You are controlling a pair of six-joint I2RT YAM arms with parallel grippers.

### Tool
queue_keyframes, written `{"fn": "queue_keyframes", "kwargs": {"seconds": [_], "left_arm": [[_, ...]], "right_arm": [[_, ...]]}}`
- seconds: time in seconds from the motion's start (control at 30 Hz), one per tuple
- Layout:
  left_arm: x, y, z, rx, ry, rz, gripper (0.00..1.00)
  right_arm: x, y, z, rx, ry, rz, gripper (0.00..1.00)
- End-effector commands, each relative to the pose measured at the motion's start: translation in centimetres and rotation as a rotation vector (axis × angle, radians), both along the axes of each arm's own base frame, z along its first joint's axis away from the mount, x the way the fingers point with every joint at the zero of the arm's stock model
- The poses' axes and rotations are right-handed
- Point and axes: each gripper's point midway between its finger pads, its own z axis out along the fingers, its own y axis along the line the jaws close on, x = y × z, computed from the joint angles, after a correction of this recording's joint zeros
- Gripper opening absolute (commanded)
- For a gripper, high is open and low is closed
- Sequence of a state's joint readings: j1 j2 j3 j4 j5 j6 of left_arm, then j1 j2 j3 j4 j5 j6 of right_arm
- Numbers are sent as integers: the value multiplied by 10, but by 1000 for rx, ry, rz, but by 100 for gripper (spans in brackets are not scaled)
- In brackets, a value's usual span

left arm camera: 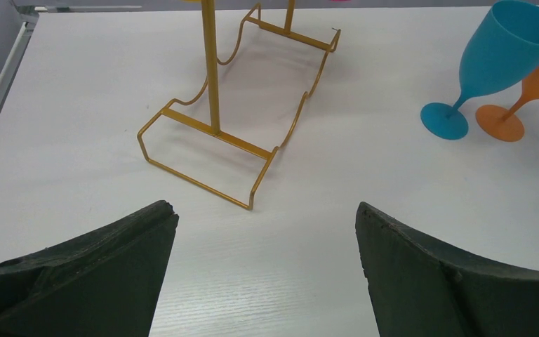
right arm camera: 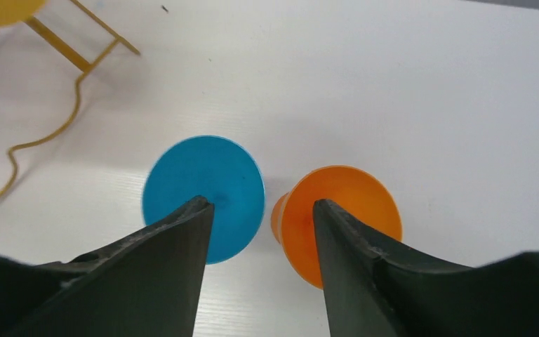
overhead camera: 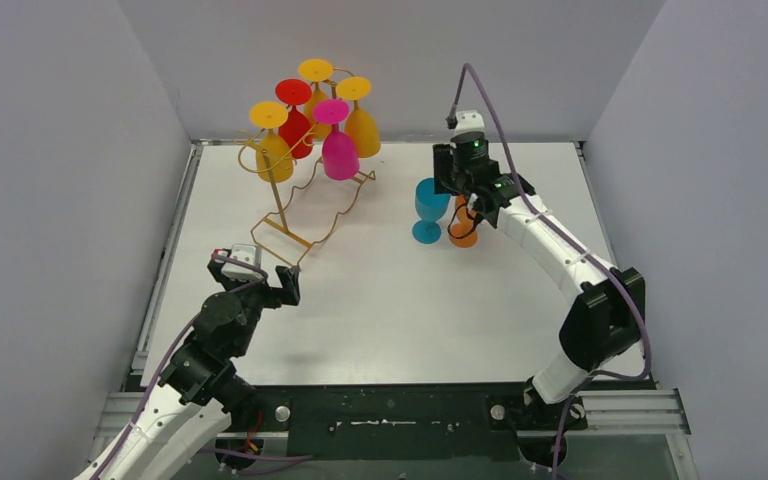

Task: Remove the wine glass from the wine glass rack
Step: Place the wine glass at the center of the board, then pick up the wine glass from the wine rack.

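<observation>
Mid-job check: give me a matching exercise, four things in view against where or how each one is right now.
Things
1. blue glass
2. pink glass
3. left gripper
4. right gripper

Places or states
A. hanging upside down on the wine glass rack
B. open, low on the near side of the rack's base
C. upright on the table, off the rack
D. open, pointing down, one finger over the orange glass

Pairs: 1-C, 2-A, 3-B, 4-D

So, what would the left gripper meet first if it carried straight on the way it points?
Probably the wine glass rack: its wire base lies just ahead of the open left gripper. Height is unclear, so the gripper might pass over the low wire.
</observation>
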State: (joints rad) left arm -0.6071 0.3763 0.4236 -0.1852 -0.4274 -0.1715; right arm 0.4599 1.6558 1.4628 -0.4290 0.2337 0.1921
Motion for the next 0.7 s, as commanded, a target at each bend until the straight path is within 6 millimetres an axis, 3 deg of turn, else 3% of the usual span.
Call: {"fn": "queue_keyframes", "kwargs": {"seconds": [0.0, 0.2, 0.4, 0.67], "left_arm": [[0, 11, 30, -35, -62, 58, 97], [0, 15, 32, -53, -79, 75, 97], [0, 16, 32, -47, -75, 78, 97], [0, 19, 32, -48, -79, 95, 98]], "right_arm": [[-9, 17, 83, 176, -170, 62, 59], [-20, 35, 121, 400, -250, 114, 71], [-33, 85, 158, 661, -249, 324, 75], [-20, 134, 182, 975, -179, 426, 75]]}}
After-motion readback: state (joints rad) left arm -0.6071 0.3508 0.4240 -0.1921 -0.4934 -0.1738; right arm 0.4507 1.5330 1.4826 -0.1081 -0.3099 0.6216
